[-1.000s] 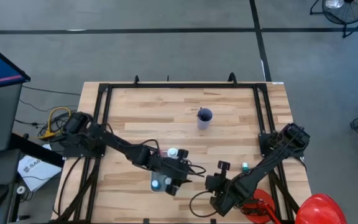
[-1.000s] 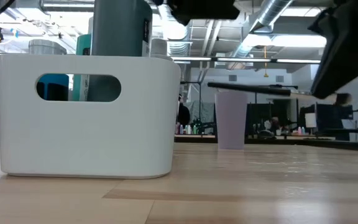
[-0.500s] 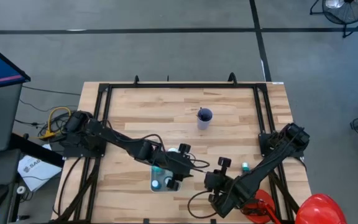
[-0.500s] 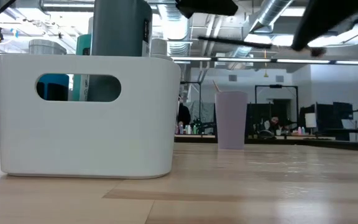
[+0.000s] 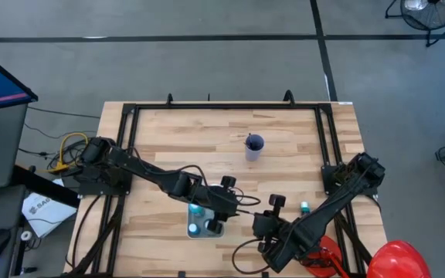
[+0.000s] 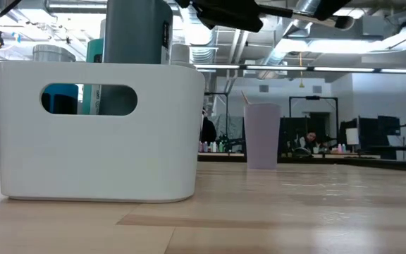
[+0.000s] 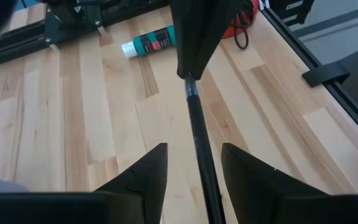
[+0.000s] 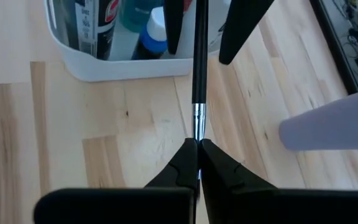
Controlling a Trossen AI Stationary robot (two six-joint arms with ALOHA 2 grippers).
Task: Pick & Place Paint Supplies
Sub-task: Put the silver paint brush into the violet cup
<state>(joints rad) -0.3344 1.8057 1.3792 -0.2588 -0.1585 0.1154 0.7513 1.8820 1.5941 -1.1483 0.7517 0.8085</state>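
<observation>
Brush [image 8: 198, 56]: light, thin, stiff, slippery, held above the table beside the white bin [image 8: 123, 65]. My right gripper [image 8: 197, 149] pinches its metal collar shut; my left gripper [image 7: 194, 168] straddles the handle, part open. I'd grip mid-handle.

Left gripper [image 5: 224, 207] fingers parted, facing right gripper [image 5: 263, 224]; its fingers pinched together.

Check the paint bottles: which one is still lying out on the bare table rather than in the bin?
The teal bottle with a white cap, lying on its side on the wood near the right arm's base. The other bottles stand inside the white bin.
</observation>
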